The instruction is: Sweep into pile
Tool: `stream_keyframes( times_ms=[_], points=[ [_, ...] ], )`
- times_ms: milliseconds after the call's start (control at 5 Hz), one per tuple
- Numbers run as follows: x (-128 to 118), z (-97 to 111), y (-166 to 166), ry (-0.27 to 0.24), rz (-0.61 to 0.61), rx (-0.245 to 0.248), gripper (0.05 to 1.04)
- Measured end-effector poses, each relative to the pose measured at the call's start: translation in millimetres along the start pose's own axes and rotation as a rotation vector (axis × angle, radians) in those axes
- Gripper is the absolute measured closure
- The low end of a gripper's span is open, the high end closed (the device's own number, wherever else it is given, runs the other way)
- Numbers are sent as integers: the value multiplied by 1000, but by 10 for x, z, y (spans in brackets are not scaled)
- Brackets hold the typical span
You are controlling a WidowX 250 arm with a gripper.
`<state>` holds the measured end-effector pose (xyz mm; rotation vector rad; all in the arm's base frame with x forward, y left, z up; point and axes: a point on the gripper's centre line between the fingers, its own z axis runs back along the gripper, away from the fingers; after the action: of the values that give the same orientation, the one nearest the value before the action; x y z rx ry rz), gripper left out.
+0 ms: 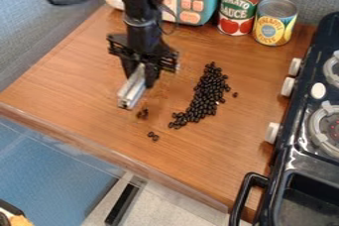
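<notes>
Jaws grip the silvery bar (133, 90) near its top, probably a stiff, sound hold; the black beans (206, 93) look light, apt to roll.

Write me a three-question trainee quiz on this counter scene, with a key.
1. True or false: in the picture, the yellow can stands to the right of the red can.
2. Multiple choice: where does the main heap of dark beans lie, as seen in the picture?
a) left of the silvery bar
b) right of the silvery bar
c) on top of the stove
3. Fill in the blank: the silvery bar is held by the ____.

Key: 1 true; 2 b; 3 gripper
</notes>
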<state>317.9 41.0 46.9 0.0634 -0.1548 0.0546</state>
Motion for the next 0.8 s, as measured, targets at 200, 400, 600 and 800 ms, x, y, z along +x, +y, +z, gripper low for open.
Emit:
stream_keyframes(
  times_ms=[200,400,600,800],
  points=[
    [-113,21,86,-1,18,43,694],
    [-193,-113,167,-6,58,111,694],
    [-271,-307,214,17,76,185,694],
    [-279,-330,264,-26,155,207,694]
  ],
)
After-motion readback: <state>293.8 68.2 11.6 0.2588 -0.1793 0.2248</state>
